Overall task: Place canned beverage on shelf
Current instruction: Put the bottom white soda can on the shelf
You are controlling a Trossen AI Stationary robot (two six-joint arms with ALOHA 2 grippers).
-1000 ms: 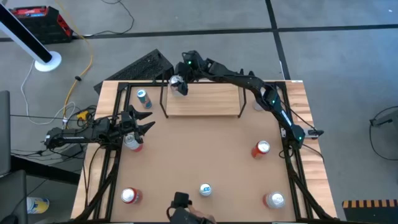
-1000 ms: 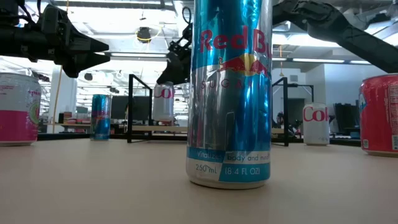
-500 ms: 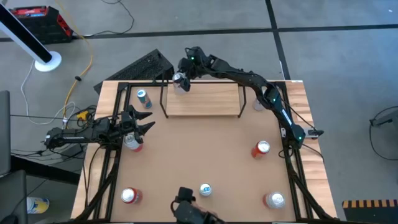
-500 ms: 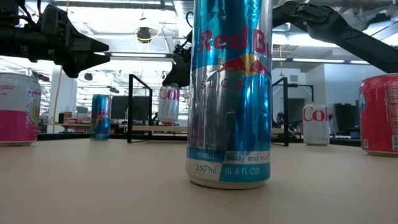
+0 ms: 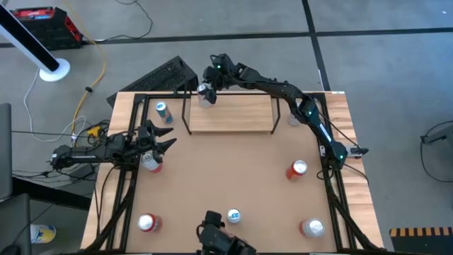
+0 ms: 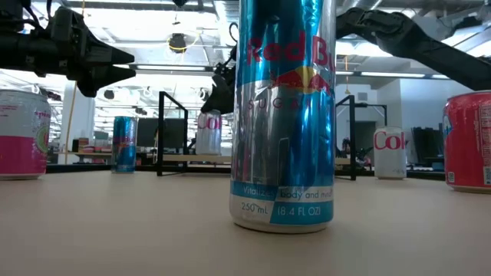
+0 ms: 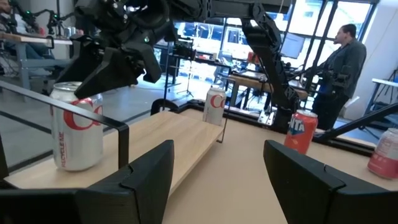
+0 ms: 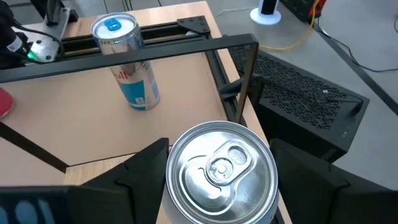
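can (image 8: pixel 222 171) between right claw (image 8: pixel 217 180) fingers

In the high view the shelf (image 5: pixel 232 115) sits at the table's (image 5: pixel 233 177) upper middle, a silver can (image 5: pixel 206 94) on its upper left corner. A slim can (image 5: pixel 163 110) stands left of the shelf. Three cans line the table's lower part; another (image 5: pixel 298 169) stands right of centre.

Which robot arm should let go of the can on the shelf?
The right one. Its claw is around the silver can standing at the shelf's end. The left claw hangs over a can on the table.
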